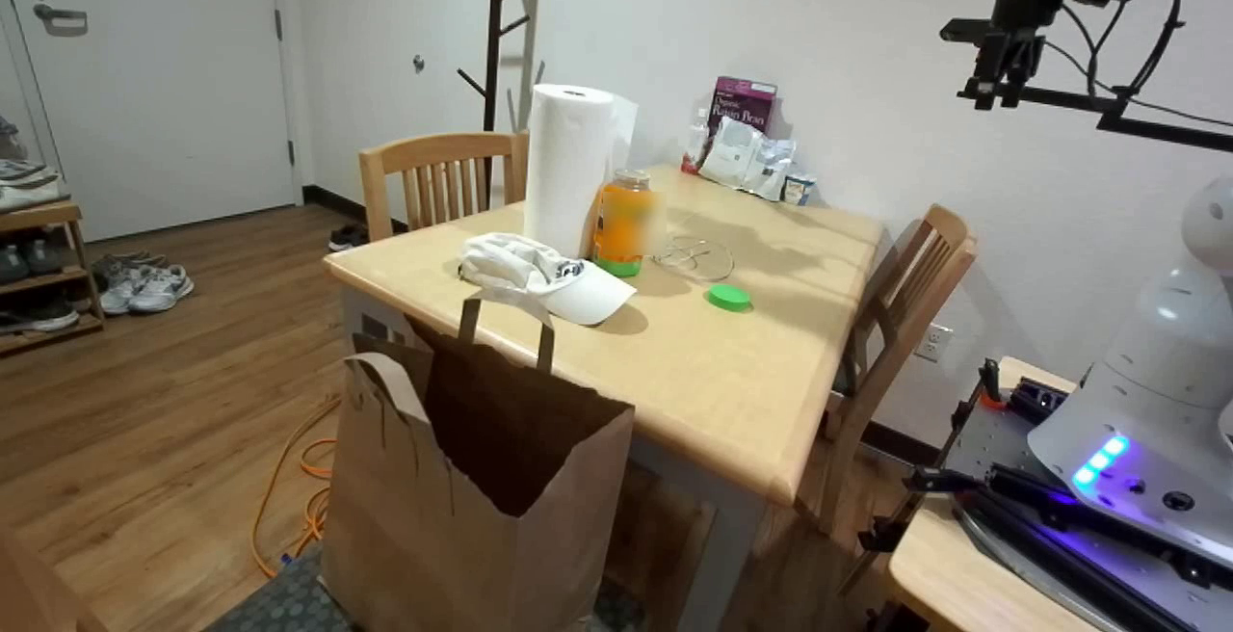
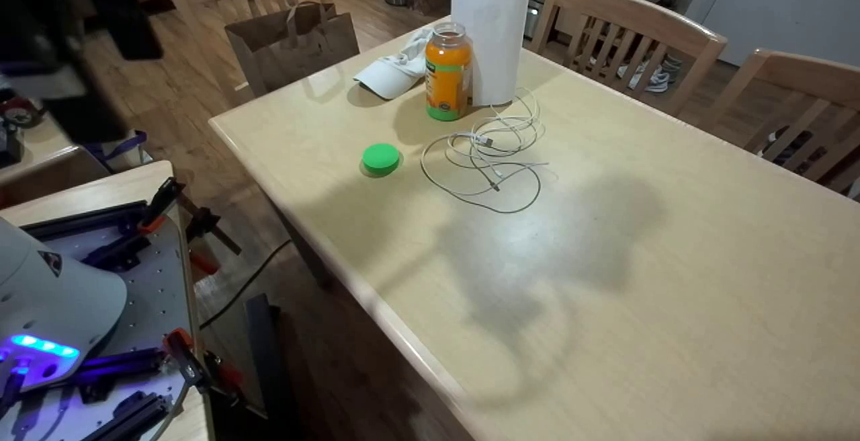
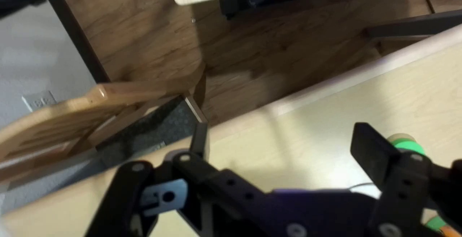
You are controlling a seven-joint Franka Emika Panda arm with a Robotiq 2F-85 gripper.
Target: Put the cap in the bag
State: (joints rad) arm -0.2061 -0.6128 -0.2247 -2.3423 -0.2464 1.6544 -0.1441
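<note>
Wood-floored room, white flat door (image 1: 164, 83) showing at the back; pale rectangular wooden table (image 1: 732, 401) is taking up the middle. Whitish brimmed fabric cap (image 1: 544, 277) is lying on the tabletop near an edge, dark marking showing on its front. Brown paper grocery bag (image 1: 462, 507) with two looped handles is standing just past that edge on a dark patterned chair seat (image 1: 279, 603), top gaping. Tall white paper-towel roll (image 1: 568, 170) is standing upright just beside the cap, can't tell if touching. Orange-and-green jar (image 2: 449, 81) with a clear neck is standing next to the roll. Small flat green disc (image 2: 381, 158) is lying apart from the jar; thin white cable (image 2: 481, 138) is lying in loose loops near both. Black two-finger gripper (image 3: 283, 143) is hanging beside the table in the wrist view, jaws spread wide, tabletop showing between them. White robot base (image 1: 1146, 459) with blue lights is sitting on a perforated metal plate (image 2: 154, 286) beside the table, in both exterior views. Purple cereal box (image 1: 744, 100) and silvery pouch (image 1: 734, 152) are standing at the table's wall end, wooden slat-backed chair (image 1: 443, 146) and dark branched coat stand (image 1: 494, 35) standing beyond another side
</note>
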